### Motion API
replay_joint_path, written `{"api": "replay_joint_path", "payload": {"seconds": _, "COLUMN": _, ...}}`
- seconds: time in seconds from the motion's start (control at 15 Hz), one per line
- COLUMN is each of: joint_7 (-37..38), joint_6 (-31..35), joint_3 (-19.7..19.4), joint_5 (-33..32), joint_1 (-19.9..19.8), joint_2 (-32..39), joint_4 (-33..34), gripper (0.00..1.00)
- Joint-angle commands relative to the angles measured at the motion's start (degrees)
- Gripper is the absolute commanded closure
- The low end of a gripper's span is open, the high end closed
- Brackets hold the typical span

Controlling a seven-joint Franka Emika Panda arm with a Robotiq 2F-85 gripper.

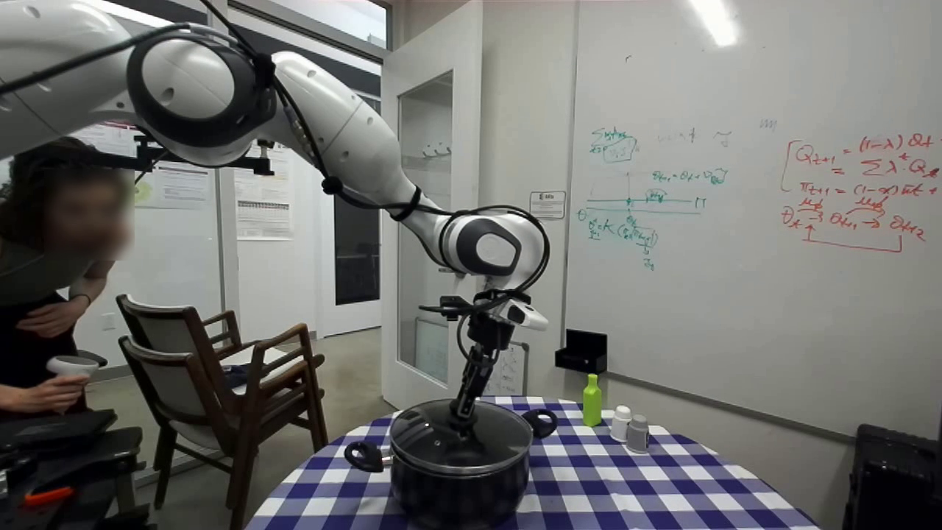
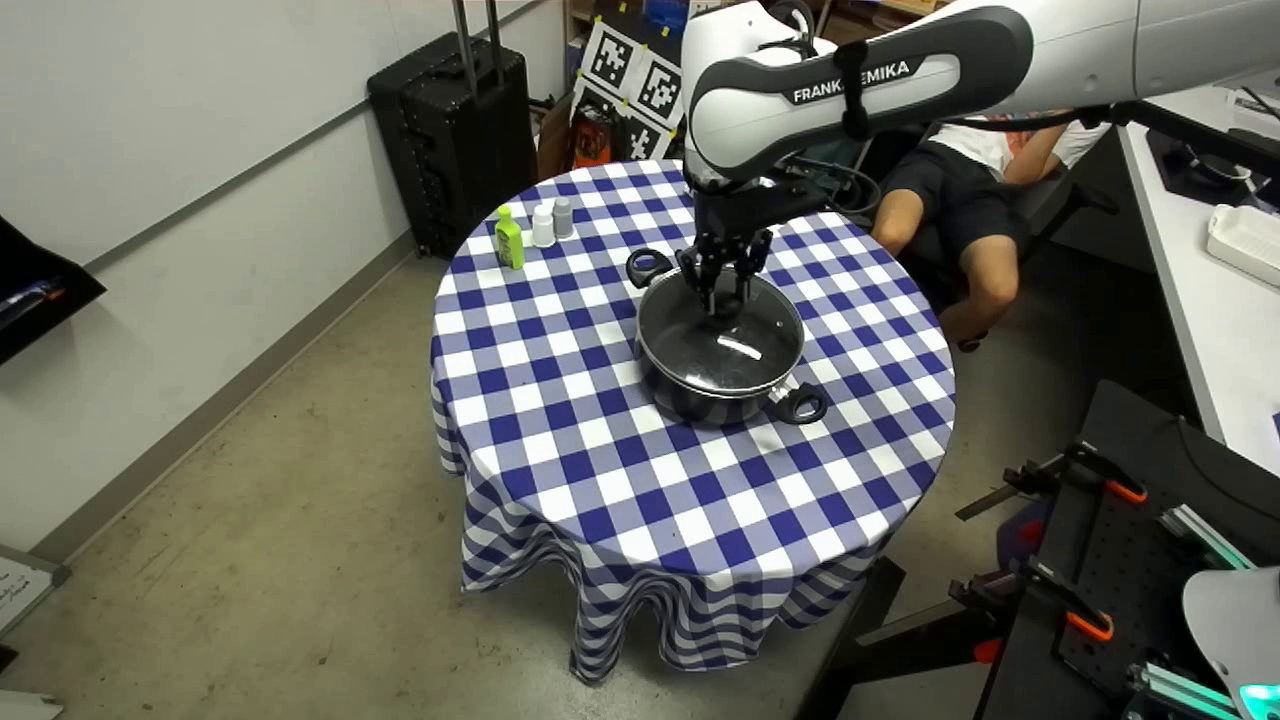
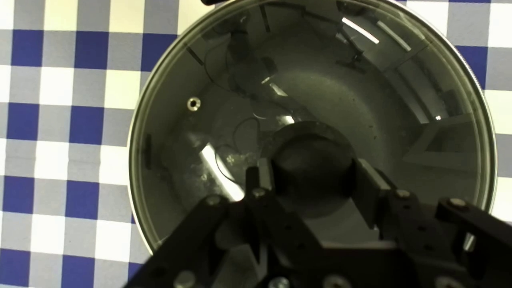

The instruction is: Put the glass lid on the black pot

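One relation looks set to govern the coming move: the round black knob [image 3: 314, 162] of the glass lid [image 2: 715, 345] lies straight off the tip of the pincer [image 1: 462, 420], which in an exterior view leans a little rather than standing plumb. The wrist view shows the knob filling the gap between both fingers [image 3: 265, 175], so the pincer appears to be pinching it, though how firmly cannot be told.

The lid lies over the mouth of the black pot [image 1: 460, 493], rim to rim, and looks level and seated; whether every part of its edge touches is too fine to tell. Being round, it has no long axis; its knob points up, into the pincer. The pot's longer line runs through its two side handles [image 1: 364, 458], which stick out at opposite sides, slantwise across the checked tablecloth [image 2: 700, 510].

Lowering seems done, by my judgement; what remains is likely spreading the fingers and backing up along the knob's upright axis, since a sideways drag could unseat the lid.
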Motion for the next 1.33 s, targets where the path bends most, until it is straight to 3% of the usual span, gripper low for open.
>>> {"api": "replay_joint_path", "payload": {"seconds": 0.0, "joint_7": 0.7, "joint_6": -0.9, "joint_3": -0.3, "joint_5": 0.0, "joint_1": 0.3, "joint_2": -0.1, "joint_4": 1.6, "gripper": 0.75}}
{"api": "replay_joint_path", "payload": {"seconds": 0.27, "joint_7": 0.6, "joint_6": -0.8, "joint_3": -0.1, "joint_5": 0.3, "joint_1": 0.2, "joint_2": -0.1, "joint_4": 1.2, "gripper": 0.75}}
{"api": "replay_joint_path", "payload": {"seconds": 0.33, "joint_7": 0.7, "joint_6": -0.9, "joint_3": -0.1, "joint_5": 0.4, "joint_1": 0.1, "joint_2": -0.1, "joint_4": 1.3, "gripper": 0.56}}
{"api": "replay_joint_path", "payload": {"seconds": 0.4, "joint_7": 0.5, "joint_6": -0.9, "joint_3": 0.0, "joint_5": 0.5, "joint_1": 0.1, "joint_2": -0.1, "joint_4": 1.3, "gripper": 0.25}}
{"api": "replay_joint_path", "payload": {"seconds": 0.47, "joint_7": 0.4, "joint_6": -0.8, "joint_3": 0.0, "joint_5": 0.5, "joint_1": 0.0, "joint_2": -0.1, "joint_4": 1.3, "gripper": 0.24}}
{"api": "replay_joint_path", "payload": {"seconds": 0.67, "joint_7": 0.4, "joint_6": -0.7, "joint_3": 0.1, "joint_5": 0.5, "joint_1": 0.0, "joint_2": -0.3, "joint_4": 1.5, "gripper": 0.03}}
{"api": "replay_joint_path", "payload": {"seconds": 1.27, "joint_7": -0.1, "joint_6": -0.2, "joint_3": 0.2, "joint_5": 0.3, "joint_1": 0.1, "joint_2": -1.0, "joint_4": 1.4, "gripper": 0.00}}
